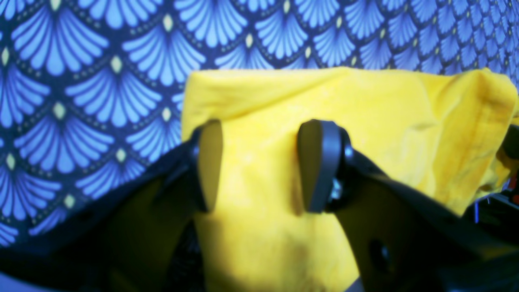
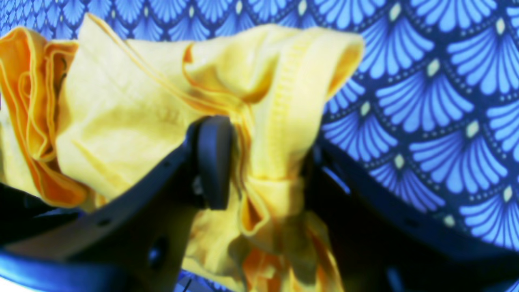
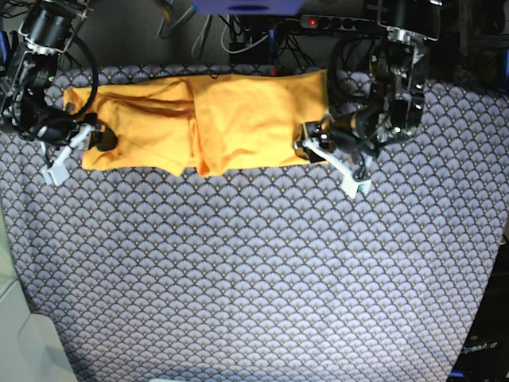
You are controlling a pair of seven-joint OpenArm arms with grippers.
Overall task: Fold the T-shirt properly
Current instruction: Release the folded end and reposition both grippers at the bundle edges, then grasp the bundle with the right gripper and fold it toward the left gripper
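The yellow-orange T-shirt (image 3: 238,119) lies as a long band across the far part of the table. My left gripper (image 3: 312,147) is at the band's right end. In the left wrist view its jaws (image 1: 265,162) stand apart, with flat shirt fabric (image 1: 365,121) lying between them, unpinched. My right gripper (image 3: 95,139) is at the band's left end. In the right wrist view a bunched fold with a hem (image 2: 279,121) fills the gap of that gripper (image 2: 263,162). One fingertip (image 2: 213,162) presses against the fold, and the other finger is hidden behind the fabric.
A blue-grey scale-patterned cloth (image 3: 254,278) covers the whole table. Cables and a power strip (image 3: 318,20) run along the back edge. A pale surface (image 3: 24,342) sits off the table's near left corner.
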